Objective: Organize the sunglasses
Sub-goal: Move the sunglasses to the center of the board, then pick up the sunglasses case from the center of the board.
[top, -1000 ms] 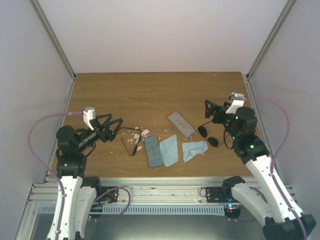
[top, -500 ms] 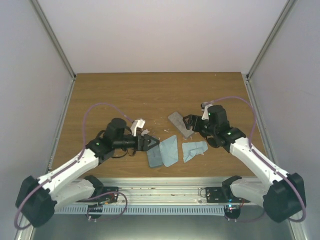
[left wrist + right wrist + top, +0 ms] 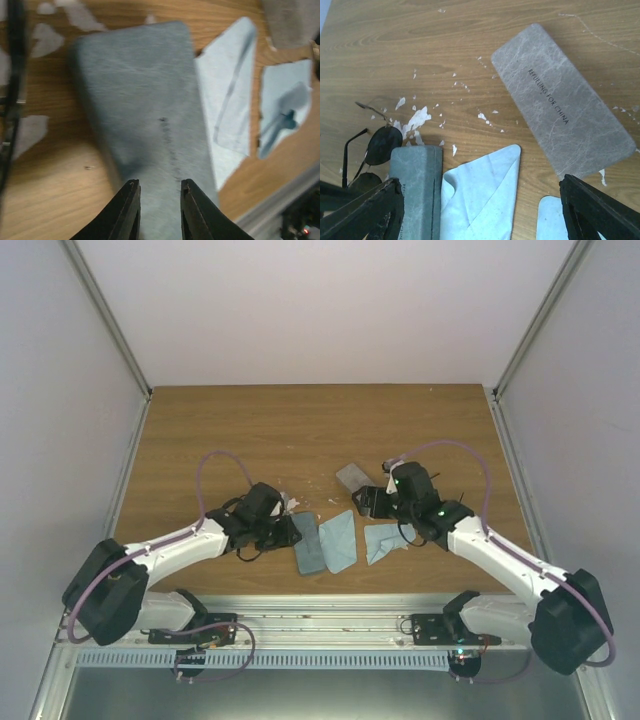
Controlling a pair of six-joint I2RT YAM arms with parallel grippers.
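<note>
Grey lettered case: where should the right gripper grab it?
Probably across its short width at mid-length, coming straight down from above. The grey case lies flat and closed, long and narrow, with both long edges unobstructed.

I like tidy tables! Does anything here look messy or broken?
Yes. White flecks are scattered over the wooden table between the blue-grey case and the grey case, like chipped or spilled bits; I cannot tell which. The light-blue cloth lies rumpled.
</note>
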